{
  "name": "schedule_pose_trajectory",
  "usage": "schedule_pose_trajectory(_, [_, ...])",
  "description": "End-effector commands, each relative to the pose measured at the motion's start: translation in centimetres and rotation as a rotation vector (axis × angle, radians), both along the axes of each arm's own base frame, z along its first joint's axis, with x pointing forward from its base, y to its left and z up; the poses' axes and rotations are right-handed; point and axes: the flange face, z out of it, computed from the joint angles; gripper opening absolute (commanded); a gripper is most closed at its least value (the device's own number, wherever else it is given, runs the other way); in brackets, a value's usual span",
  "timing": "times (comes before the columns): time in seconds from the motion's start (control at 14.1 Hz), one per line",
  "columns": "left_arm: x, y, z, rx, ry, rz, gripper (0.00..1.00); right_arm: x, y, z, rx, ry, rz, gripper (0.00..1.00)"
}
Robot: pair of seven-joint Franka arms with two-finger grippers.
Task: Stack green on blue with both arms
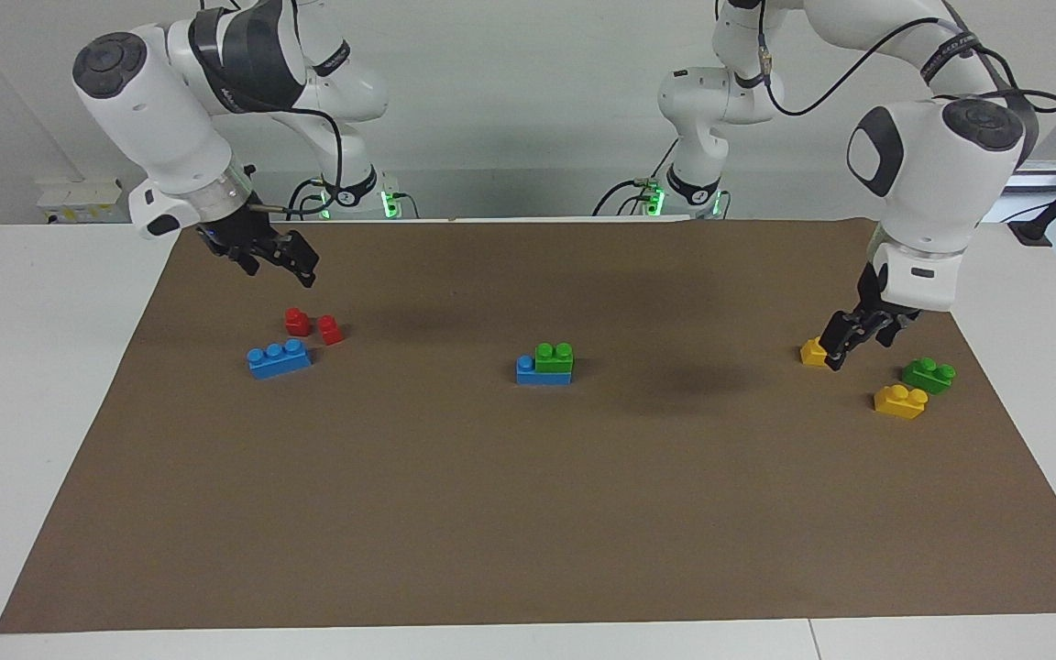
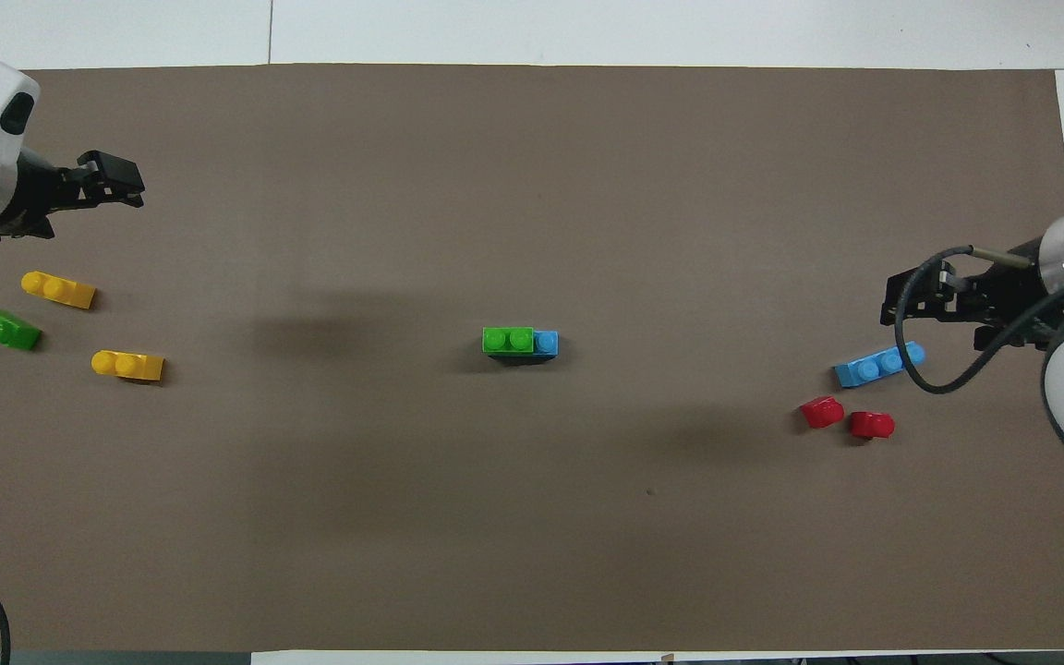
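Note:
In the middle of the brown mat a green brick [image 1: 554,357] [image 2: 507,340] sits on a blue brick [image 1: 528,371] [image 2: 546,343], leaving one blue stud bare. No gripper touches this pair. A second blue brick [image 1: 279,358] [image 2: 878,366] lies toward the right arm's end, a second green brick [image 1: 929,375] [image 2: 2,328] toward the left arm's end. My right gripper [image 1: 294,261] [image 2: 901,300] hangs open and empty over the mat near the red pieces. My left gripper [image 1: 844,344] [image 2: 116,180] is open and empty, up over the mat by a yellow brick.
Two yellow bricks [image 1: 900,401] [image 1: 810,352] [image 2: 127,365] [image 2: 58,289] lie beside the loose green one. Two red pieces [image 1: 297,321] [image 1: 330,329] [image 2: 823,412] [image 2: 872,425] lie by the loose blue brick. The mat [image 1: 528,513] lies on a white table.

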Motion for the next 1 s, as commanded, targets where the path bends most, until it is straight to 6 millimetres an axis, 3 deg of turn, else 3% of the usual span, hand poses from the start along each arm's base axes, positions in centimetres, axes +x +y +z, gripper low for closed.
schedule_pose_trajectory(0.0, [-0.8, 0.0, 2.5, -0.002, 0.067, -0.101, 1.00, -0.2, -0.4, 0.6, -0.048, -0.003, 0.140, 1.00])
schedule_pose_trajectory(0.5, [-3.5, -1.1, 6.0, 0.001, 0.171, -0.214, 1.00, 0.4, -1.3, 1.5, -0.098, -0.023, 0.140, 1.00])
schedule_pose_trajectory(0.92, [-4.8, -1.9, 6.8, 0.002, 0.210, -0.268, 1.00, 0.6, -1.3, 1.7, -0.095, -0.045, 0.136, 1.00])
